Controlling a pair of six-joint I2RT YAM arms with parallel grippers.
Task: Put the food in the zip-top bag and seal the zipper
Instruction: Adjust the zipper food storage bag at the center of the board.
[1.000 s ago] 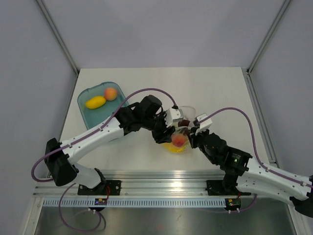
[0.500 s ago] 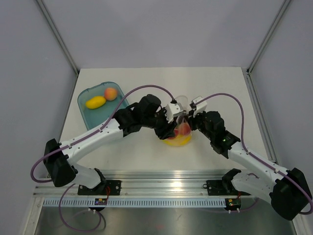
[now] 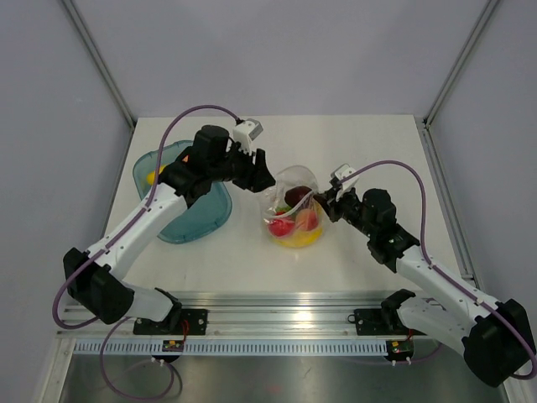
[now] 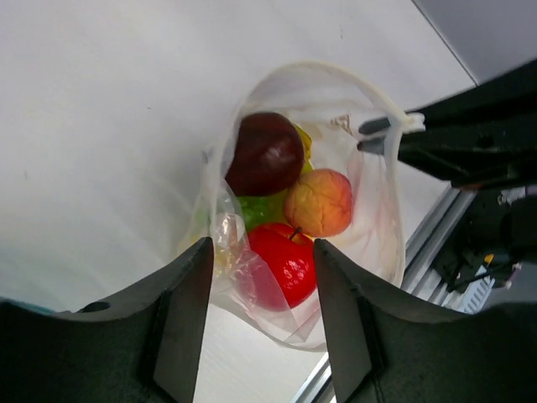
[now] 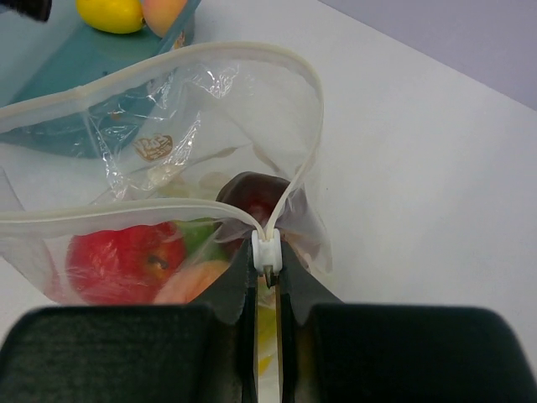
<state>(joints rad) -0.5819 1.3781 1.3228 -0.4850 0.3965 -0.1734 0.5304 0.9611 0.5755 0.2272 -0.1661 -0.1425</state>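
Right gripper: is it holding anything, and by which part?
Yes. The right gripper is shut on the zip-top bag, pinching the white slider at one end of its open mouth. The left gripper is open and holds nothing.

Your right gripper [image 5: 266, 269] is pinched tight on the white end of the zipper [image 5: 266, 245], and the zip-top bag [image 5: 210, 117] gapes open to its left. Inside are a red apple [image 5: 113, 260], a dark plum [image 5: 252, 195] and a peach [image 5: 197, 283]. Far left, a yellow lemon piece [image 5: 109, 13] and an orange fruit [image 5: 164, 8] sit in the teal tray [image 5: 50, 52].
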